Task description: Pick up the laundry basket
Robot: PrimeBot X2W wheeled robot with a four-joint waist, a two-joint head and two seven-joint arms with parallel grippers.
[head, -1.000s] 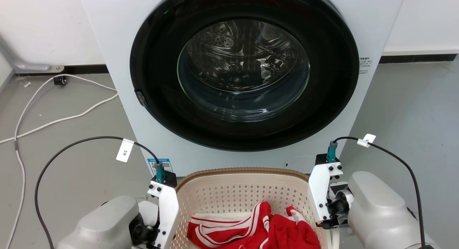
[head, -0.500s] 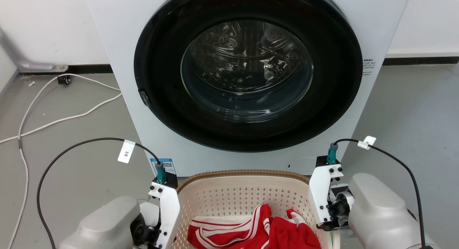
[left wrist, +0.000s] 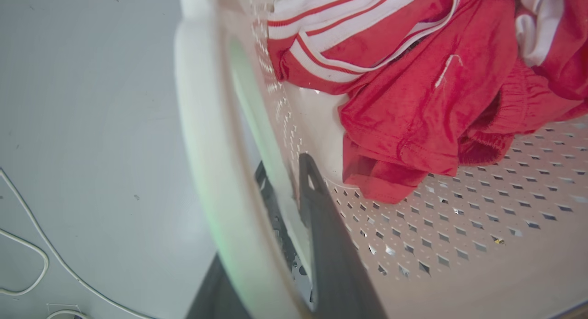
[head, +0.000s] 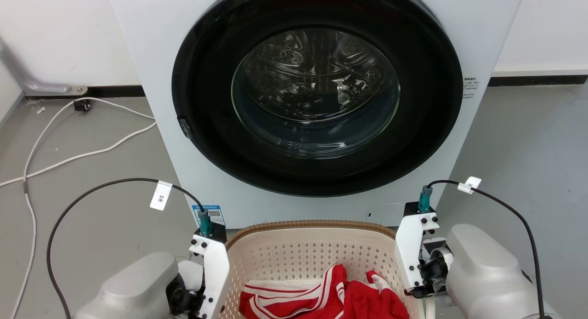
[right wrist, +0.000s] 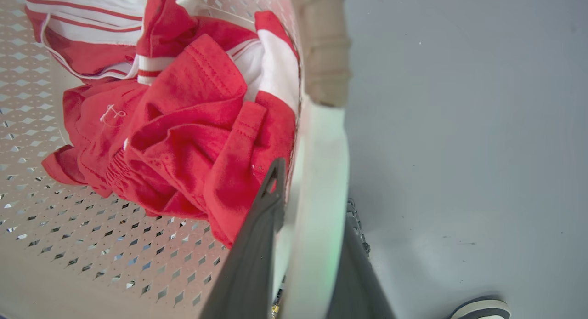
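The cream laundry basket [head: 312, 225], with perforated walls and a brown woven-look rim, stands on the floor just before the washing machine, and red and white clothes [head: 330, 298] lie in it. In the left wrist view my left gripper [left wrist: 285, 165] is shut on the basket's white side handle [left wrist: 206, 139], one finger inside the wall and one outside. In the right wrist view my right gripper [right wrist: 312, 185] clamps the opposite white handle [right wrist: 321, 172] the same way. In the head view both wrists flank the basket.
The white washing machine [head: 151, 57], its round dark door [head: 317, 89] closed, rises right behind the basket. White cables [head: 69, 149] trail over the grey floor at the left. Bare floor lies to the right of the machine. A dark and white rounded object [right wrist: 480, 307] lies on the floor.
The whole head picture has shifted slightly down and to the right, so the camera has moved. Both grippers keep their hold on the basket's handles.
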